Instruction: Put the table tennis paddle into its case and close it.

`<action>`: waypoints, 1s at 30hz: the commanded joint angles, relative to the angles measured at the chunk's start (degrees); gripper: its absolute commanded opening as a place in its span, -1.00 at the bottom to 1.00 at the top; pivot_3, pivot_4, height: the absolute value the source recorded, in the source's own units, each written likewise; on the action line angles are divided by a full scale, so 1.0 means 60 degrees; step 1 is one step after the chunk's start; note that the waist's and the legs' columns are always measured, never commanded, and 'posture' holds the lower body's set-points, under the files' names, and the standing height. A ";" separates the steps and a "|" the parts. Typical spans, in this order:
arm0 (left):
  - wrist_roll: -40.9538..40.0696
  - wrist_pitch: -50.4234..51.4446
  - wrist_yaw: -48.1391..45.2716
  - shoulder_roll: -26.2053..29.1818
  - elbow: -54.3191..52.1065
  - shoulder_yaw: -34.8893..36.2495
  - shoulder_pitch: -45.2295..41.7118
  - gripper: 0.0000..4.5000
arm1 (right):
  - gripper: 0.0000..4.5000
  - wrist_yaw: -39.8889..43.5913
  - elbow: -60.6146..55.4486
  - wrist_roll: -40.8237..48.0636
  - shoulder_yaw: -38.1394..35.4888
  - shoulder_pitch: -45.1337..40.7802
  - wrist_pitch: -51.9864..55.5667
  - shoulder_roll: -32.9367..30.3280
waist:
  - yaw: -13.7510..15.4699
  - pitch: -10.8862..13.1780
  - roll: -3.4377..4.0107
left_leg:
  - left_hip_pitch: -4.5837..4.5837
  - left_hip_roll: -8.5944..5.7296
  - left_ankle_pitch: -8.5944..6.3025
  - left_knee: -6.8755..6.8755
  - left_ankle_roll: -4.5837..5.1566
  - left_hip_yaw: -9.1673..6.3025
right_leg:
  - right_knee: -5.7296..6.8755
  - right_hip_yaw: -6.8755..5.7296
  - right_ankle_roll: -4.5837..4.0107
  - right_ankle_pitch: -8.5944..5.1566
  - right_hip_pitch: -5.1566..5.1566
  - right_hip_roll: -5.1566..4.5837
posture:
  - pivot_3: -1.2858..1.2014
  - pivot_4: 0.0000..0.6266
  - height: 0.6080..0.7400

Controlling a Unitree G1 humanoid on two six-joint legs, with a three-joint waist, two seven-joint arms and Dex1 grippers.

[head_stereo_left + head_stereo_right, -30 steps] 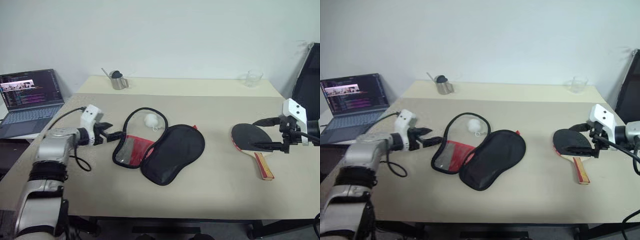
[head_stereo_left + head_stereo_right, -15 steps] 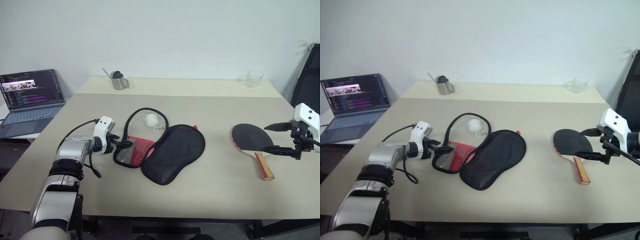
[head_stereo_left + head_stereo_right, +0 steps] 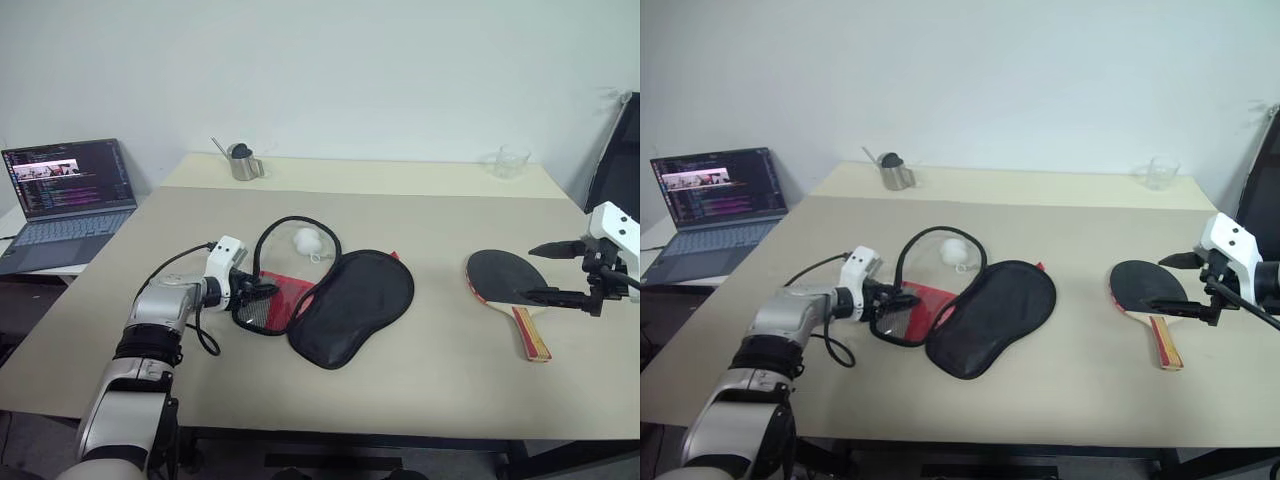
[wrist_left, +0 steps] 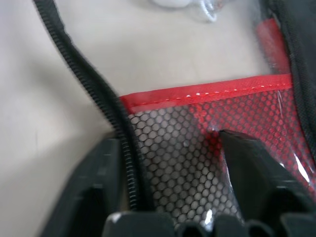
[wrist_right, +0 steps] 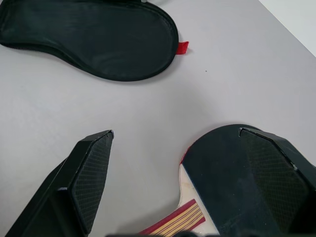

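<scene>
Right hand [image 5: 175,143] spread wide above table tennis paddle [image 5: 222,168], case [image 5: 89,37] beyond

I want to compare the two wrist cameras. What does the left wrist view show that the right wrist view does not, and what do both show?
Left wrist view: the left pincer straddles the zipper rim of the case's window side, one finger outside it, the other over the red mesh panel; the jaws have a gap.

Right wrist view: the open right pincer above the table tennis paddle, whose black face and striped handle lie on the table, plus the case's black fabric half.

Both share the case and the tan table surface.
</scene>
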 commanded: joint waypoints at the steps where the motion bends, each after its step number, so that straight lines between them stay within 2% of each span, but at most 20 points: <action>1: -0.0121 0.0417 0.0306 0.0014 -0.0381 0.0176 0.0279 -0.18 | 1.00 -0.0060 -0.0171 0.0154 -0.0291 -0.0179 -0.0044 -0.0202 | 0.0001 0.0000 0.0000 | 0.0003 0.0000 0.0000 0.0000 0.0000 0.0000 | 0.0000 0.0001 0.0000 0.0000 0.0003 -0.0001 | 0.03 -0.52 1.00; 6: -0.0260 0.0765 0.1369 -0.0324 -0.0820 0.0672 0.0503 -0.99 | 1.00 -0.0085 -0.0028 0.0114 -0.0094 -0.0370 -0.0163 -0.0106 | 0.0001 0.0000 0.0000 | 0.0004 0.0001 0.0000 0.0000 0.0001 -0.0007 | -0.0001 0.0005 0.0000 0.0000 0.0008 -0.0004 | 0.03 -0.52 1.00; 11: -0.0515 0.0960 0.2313 -0.1077 -0.1640 0.1037 0.0725 -0.99 | 1.00 -0.0082 0.0028 0.0100 0.0043 -0.0509 -0.0206 -0.0033 | 0.0040 -0.0002 0.0003 | 0.0016 0.0000 0.0000 0.0008 0.0001 -0.0018 | 0.0000 -0.0001 0.0001 0.0006 0.0030 -0.0009 | 0.03 -0.52 1.00; 19: -0.0379 0.0456 0.4103 -0.2789 -0.1528 0.1109 0.0249 -0.99 | 1.00 -0.0069 0.0100 0.0098 0.0212 -0.0675 -0.0214 0.0003 | 0.0273 -0.0003 0.0005 | 0.0019 -0.0028 0.0014 0.0024 0.0024 -0.0012 | -0.0019 -0.0002 0.0035 0.0033 0.0054 -0.0035 | 0.03 -0.52 1.00; 30: 0.0061 -0.1008 0.5879 -0.3523 -0.0988 0.1254 -0.0060 -0.99 | 1.00 -0.0099 -0.0096 0.0152 0.0028 -0.0434 -0.0097 -0.0090 | 0.0244 -0.0002 0.0003 | 0.0018 -0.0023 0.0019 0.0020 0.0032 -0.0012 | -0.0027 -0.0001 0.0028 0.0049 0.0053 -0.0033 | 0.03 -0.52 1.00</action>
